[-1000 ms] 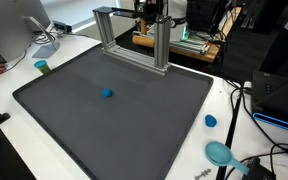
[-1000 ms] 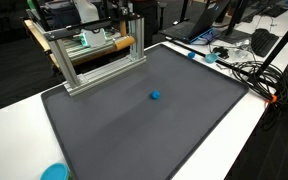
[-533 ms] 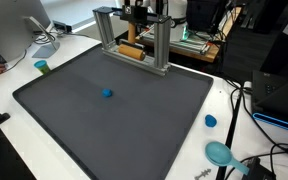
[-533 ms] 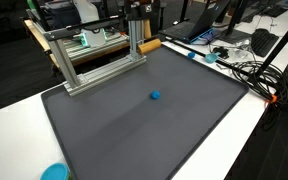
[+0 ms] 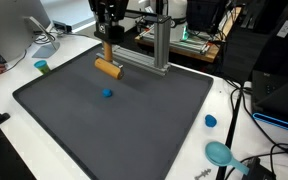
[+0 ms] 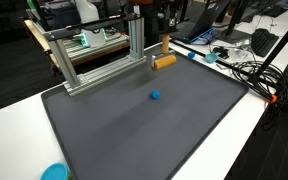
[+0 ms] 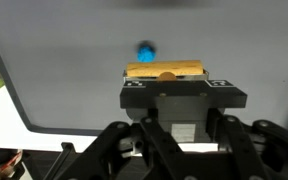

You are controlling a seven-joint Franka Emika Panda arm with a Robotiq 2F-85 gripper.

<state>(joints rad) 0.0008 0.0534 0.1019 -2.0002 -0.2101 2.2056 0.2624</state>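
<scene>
Tan wooden cylinder [image 5: 108, 68] [image 5: 107, 60] is held crosswise, its upright handle clamped in the gripper, above a dark grey mat [image 5: 74, 125], near a small blue ball [image 5: 107, 94].

A small blue ball [image 5: 107, 94] on the dark mat [image 5: 144, 120] — metal frame [image 5: 162, 48] behind.

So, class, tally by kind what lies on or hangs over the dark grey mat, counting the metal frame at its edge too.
Small blue ball lying on the dark grey mat: 1
Tan wooden cylinder held over it by the gripper: 1
Silver metal frame: 1
Total: 3
</scene>
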